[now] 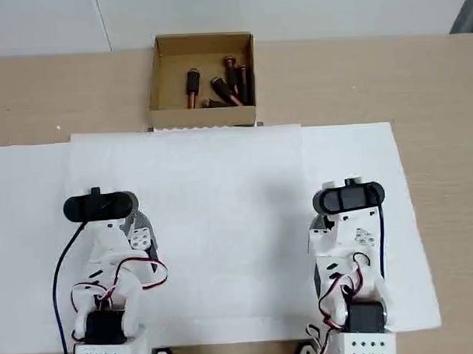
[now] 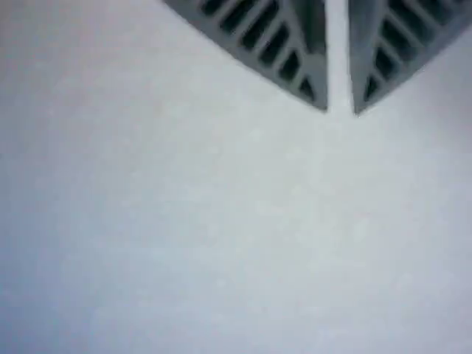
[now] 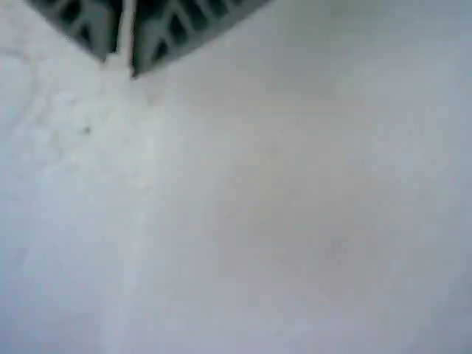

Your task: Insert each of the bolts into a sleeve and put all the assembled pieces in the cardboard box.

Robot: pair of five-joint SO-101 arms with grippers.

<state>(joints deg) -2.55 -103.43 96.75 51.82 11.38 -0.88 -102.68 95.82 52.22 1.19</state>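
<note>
The cardboard box (image 1: 162, 82) stands at the far middle of the table, beyond the white paper. Inside it lie several assembled pieces (image 1: 222, 86), dark sleeves with copper-coloured bolts, one of them (image 1: 193, 87) apart to the left. Both arms are folded back near the front edge, far from the box. My left gripper (image 2: 340, 110) hangs shut just above the white paper, nothing between its fingers. My right gripper (image 3: 118, 68) is also shut over the paper and holds nothing.
A white paper sheet (image 1: 222, 216) covers most of the near table, with a fold line (image 3: 136, 221) running down it. Bare wooden tabletop (image 1: 62, 90) lies on both sides of the box.
</note>
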